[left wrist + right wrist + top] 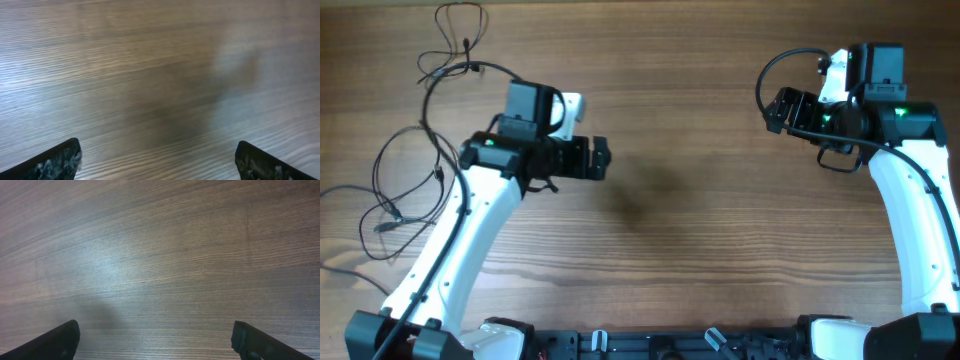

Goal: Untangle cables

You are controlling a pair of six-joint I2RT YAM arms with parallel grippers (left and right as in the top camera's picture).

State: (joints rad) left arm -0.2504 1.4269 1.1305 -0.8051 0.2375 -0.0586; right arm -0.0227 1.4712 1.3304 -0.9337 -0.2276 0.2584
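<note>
The thin black cables [430,120] lie in loose loops on the wooden table at the far left of the overhead view, from the top edge down to a small plug end [386,226]. My left gripper [603,158] is open and empty, to the right of the cables and apart from them. My right gripper [775,108] is open and empty at the far right, well away from them. In the left wrist view [157,160] and the right wrist view [155,340] only bare wood shows between the spread fingers; no cable shows there.
The wooden table [670,220] fills the view. The thicker black arm cable [800,60] loops above my right wrist. The arm bases stand along the front edge [650,345].
</note>
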